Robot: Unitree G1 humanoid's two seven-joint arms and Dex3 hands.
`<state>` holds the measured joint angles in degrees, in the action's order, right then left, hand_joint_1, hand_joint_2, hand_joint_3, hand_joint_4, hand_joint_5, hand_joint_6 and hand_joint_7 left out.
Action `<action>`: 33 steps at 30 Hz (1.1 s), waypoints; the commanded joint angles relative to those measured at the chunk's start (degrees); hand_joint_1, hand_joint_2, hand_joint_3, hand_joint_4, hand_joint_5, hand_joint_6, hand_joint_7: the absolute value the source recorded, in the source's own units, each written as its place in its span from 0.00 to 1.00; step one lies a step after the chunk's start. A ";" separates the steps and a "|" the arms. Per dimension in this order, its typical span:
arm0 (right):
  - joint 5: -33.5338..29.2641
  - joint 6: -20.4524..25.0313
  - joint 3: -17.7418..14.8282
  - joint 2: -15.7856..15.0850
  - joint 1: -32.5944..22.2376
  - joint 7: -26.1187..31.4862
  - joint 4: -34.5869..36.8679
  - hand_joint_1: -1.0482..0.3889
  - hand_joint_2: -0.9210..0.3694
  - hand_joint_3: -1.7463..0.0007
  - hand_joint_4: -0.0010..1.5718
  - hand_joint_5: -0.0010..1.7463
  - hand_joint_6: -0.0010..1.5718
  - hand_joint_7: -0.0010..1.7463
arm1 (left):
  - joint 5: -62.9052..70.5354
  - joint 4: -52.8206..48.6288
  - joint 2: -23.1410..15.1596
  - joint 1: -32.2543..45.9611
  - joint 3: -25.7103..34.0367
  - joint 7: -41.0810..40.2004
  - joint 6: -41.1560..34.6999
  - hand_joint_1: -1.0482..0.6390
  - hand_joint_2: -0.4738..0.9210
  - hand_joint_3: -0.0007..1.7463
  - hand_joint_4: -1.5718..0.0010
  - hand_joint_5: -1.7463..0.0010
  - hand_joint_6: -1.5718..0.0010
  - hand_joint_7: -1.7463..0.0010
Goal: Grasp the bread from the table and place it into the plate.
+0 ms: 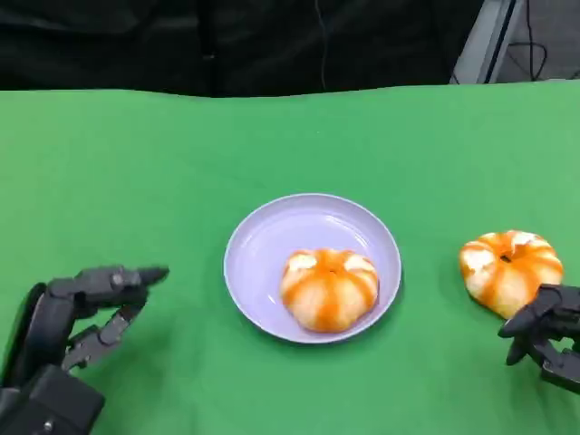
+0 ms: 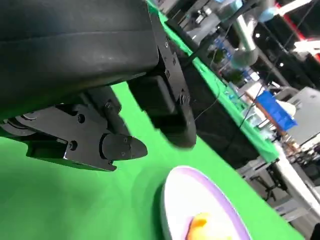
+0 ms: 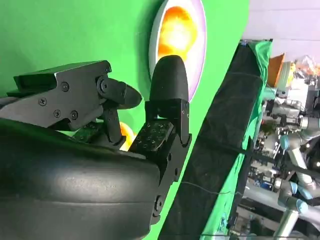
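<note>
One bread (image 1: 329,288) on plate (image 1: 263,237), another bread (image 1: 509,267) beside right robot hand (image 1: 547,333)

1. A green table (image 1: 136,172) is spreading across the whole foreground of the head view.
2. A dark backdrop (image 1: 227,41) is running along behind the table's far edge.
3. A blue box (image 2: 272,110) is standing among blurred workshop clutter past the table's edge, in the left wrist view.
4. A pale robot arm (image 3: 295,150) is showing in the background, in the right wrist view.
</note>
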<state>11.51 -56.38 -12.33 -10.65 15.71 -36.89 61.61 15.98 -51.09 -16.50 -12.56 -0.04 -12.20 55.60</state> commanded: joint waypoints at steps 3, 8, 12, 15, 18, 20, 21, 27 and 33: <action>0.64 0.57 -0.37 -1.27 -0.22 -0.19 -0.37 0.79 0.09 0.62 0.57 0.78 0.62 0.53 | -1.86 0.02 -0.25 0.48 0.51 1.04 1.71 0.61 1.00 0.24 0.28 0.60 0.21 0.76; 0.20 0.08 -0.30 -1.31 -0.20 0.22 -0.33 0.79 0.09 0.61 0.57 0.78 0.62 0.54 | -2.42 0.18 -0.02 0.69 0.59 1.43 1.66 0.61 1.00 0.24 0.38 0.39 0.32 0.53; 0.07 -0.66 -0.19 -1.22 -0.03 0.14 -0.11 0.78 0.09 0.62 0.57 0.78 0.61 0.54 | -3.60 0.21 0.41 1.46 0.76 1.85 2.48 0.62 0.99 0.27 0.43 0.25 0.39 0.42; 0.16 -0.69 -0.21 -1.19 0.05 0.05 0.01 0.78 0.08 0.62 0.57 0.78 0.61 0.53 | -4.43 0.36 0.53 1.89 0.87 2.43 2.38 0.62 0.98 0.29 0.44 0.22 0.40 0.39; 0.55 -0.59 -0.33 -1.14 0.13 -0.49 0.05 0.78 0.08 0.63 0.57 0.78 0.61 0.53 | -4.50 0.98 0.48 2.25 1.16 2.39 2.04 0.62 0.97 0.30 0.45 0.22 0.40 0.39; 0.24 -0.74 -0.26 -1.17 0.09 -0.12 0.00 0.78 0.07 0.64 0.57 0.77 0.61 0.53 | -5.01 1.22 0.59 2.39 1.28 2.95 1.95 0.62 0.97 0.30 0.45 0.23 0.41 0.39; 0.14 -0.78 -0.23 -1.18 0.07 0.01 -0.02 0.78 0.07 0.64 0.57 0.77 0.61 0.53 | -5.19 1.29 0.62 2.43 1.29 3.14 1.91 0.62 0.97 0.30 0.45 0.23 0.41 0.39; 0.81 -0.29 -0.33 -0.87 -0.11 -0.63 -0.45 0.78 0.06 0.66 0.57 0.77 0.61 0.52 | -5.21 1.16 0.69 2.50 1.05 3.90 2.25 0.61 0.97 0.31 0.45 0.22 0.42 0.39; 0.92 0.00 -0.36 -0.84 -0.19 -0.79 -0.56 0.78 0.05 0.67 0.56 0.78 0.62 0.51 | -4.79 1.32 0.84 2.82 1.06 3.80 2.34 0.61 0.97 0.30 0.46 0.20 0.41 0.39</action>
<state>11.74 -56.59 -12.30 -10.65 15.70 -37.71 61.55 11.43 -50.22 -15.37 -10.43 0.55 -8.57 57.22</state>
